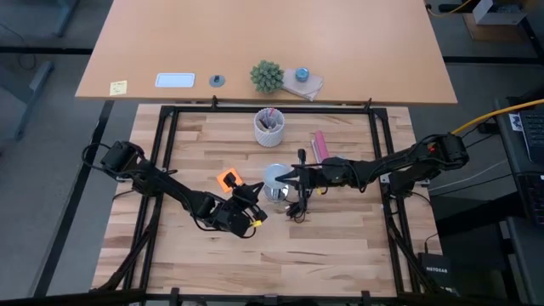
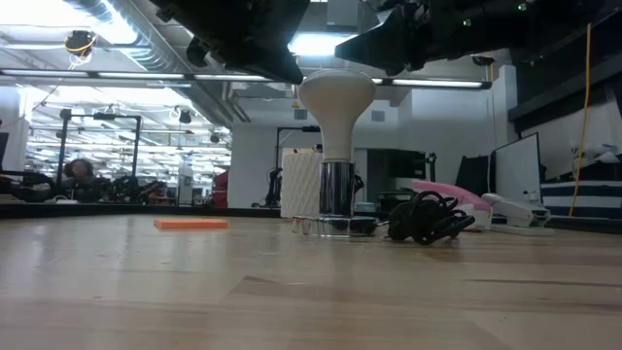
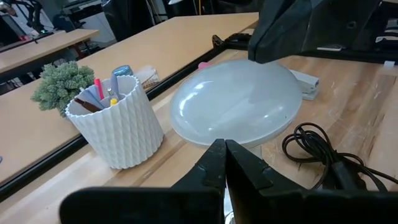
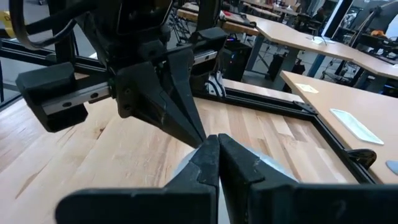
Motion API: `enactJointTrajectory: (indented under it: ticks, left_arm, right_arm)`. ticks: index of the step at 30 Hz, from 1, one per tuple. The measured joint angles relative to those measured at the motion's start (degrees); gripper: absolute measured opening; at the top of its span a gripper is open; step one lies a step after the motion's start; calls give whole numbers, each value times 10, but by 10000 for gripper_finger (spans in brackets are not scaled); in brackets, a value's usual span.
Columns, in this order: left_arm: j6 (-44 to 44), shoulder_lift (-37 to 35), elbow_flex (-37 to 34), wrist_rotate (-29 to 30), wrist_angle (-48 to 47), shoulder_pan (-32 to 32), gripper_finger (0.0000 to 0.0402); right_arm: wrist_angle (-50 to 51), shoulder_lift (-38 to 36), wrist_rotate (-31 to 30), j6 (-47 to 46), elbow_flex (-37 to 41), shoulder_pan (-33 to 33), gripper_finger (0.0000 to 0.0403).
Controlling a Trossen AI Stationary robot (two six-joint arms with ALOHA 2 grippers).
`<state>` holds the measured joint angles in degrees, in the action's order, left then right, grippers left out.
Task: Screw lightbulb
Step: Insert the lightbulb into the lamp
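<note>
Light wood-plank table (image 1: 340, 246) carries white ribbed cup of pens (image 1: 269, 127), orange flat block (image 1: 228, 178), silvery fitting (image 2: 335, 199) with coiled black cord (image 2: 425, 218), and pink item (image 1: 320, 144) near the cup.

The high view looks straight down from well above, taking in the whole table (image 1: 340, 246). The low view sits at tabletop height, facing level across the wood toward the room, with the lightbulb (image 2: 335, 107) at frame centre. Each wrist view looks forward, close in (the left one sees the cup of pens (image 3: 118, 127) at frame left). All four share the lightbulb area.
</note>
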<state>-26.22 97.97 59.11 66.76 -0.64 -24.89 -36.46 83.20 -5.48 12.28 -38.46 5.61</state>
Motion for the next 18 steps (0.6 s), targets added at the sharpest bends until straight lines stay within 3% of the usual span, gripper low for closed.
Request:
enactJointTrajectory:
  ticks: [11,18]
  left_arm:
    - [0,0,0,15,0,-29,1]
    - [-6,0,0,14,-4,-33,1]
  right_arm:
    - [19,-44,-56,1,0,0,9]
    - [128,-114,-143,20,-1,-11,9]
